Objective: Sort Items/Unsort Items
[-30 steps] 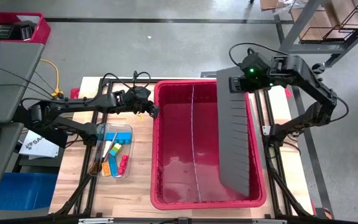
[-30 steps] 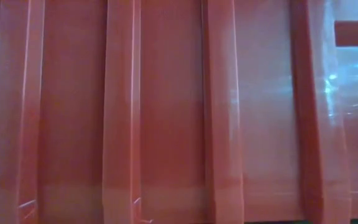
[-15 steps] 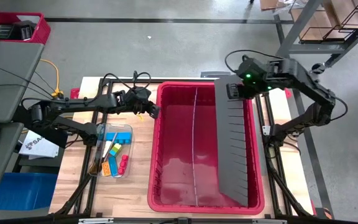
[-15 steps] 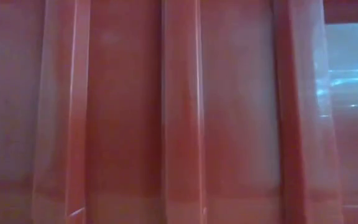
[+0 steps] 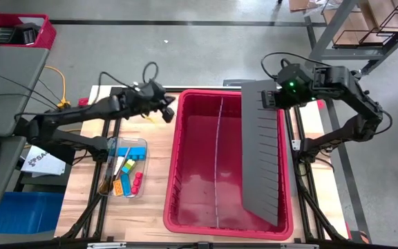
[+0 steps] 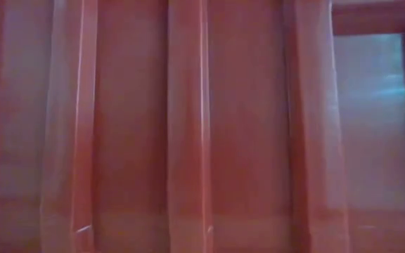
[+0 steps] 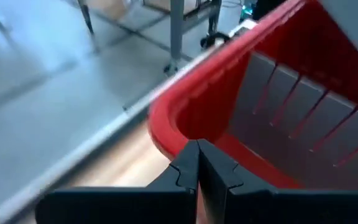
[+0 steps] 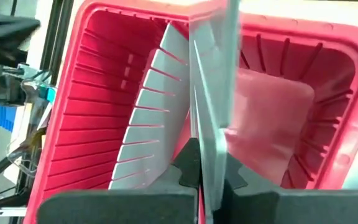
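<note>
One ribbed red plastic bin (image 5: 185, 207), slotted grey divider (image 5: 261, 159).

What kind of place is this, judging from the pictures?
Probably a workshop or robotics lab: a wooden worktable stands on a bare concrete floor, metal shelving with cardboard boxes sits behind it, and a red bin fills the table.

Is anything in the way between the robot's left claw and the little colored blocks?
Nothing visible blocks it. The left gripper hangs shut by the far left corner of the red bin. The colored blocks lie in a clear tray on the table to the bin's left, nearer the front, with nothing over them.
</note>
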You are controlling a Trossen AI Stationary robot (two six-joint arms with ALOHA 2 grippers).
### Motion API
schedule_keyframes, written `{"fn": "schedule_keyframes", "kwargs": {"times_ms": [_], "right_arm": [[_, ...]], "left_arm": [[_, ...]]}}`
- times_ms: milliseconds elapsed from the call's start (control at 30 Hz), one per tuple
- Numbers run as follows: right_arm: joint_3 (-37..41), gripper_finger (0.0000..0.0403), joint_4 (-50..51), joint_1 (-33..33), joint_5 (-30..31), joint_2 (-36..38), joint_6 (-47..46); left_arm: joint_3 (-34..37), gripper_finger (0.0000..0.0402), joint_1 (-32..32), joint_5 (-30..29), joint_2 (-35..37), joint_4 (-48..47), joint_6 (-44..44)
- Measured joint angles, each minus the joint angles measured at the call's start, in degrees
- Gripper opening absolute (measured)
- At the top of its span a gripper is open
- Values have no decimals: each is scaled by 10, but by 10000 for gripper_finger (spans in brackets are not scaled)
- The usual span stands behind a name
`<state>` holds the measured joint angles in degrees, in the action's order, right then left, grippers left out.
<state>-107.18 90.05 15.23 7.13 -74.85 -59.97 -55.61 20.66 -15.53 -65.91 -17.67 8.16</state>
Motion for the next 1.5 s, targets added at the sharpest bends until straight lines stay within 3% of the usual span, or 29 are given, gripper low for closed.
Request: {"fn": "schedule_keyframes", "kwargs": {"times_ms": [100,267,367,500,667,867,1167,1500], "right_arm": [[0,0,0,2,3,0,8],[0,0,0,2,3,0,10],[0,0,-1,2,3,0,9],[0,0,-1,2,2,0,9],[0,0,-1,0,-2,0,5],[4,0,-2,-21,-48,-1,-16],[77,0,-6,-48,-55,-2,-64],[96,0,3,-52,-69,0,-112]], "left_arm": [[-36,0,4,4,1,-6,-45],[-75,0,13,203,-38,-7,-89],[-86,0,5,239,-99,-17,-115],[-134,0,9,227,-182,-16,-173],[-214,0,15,134,-288,-63,-224],[-294,0,33,82,-371,-131,-269],[-307,0,64,64,-377,-167,-205],[-304,0,91,-12,-345,-196,-130]]}}
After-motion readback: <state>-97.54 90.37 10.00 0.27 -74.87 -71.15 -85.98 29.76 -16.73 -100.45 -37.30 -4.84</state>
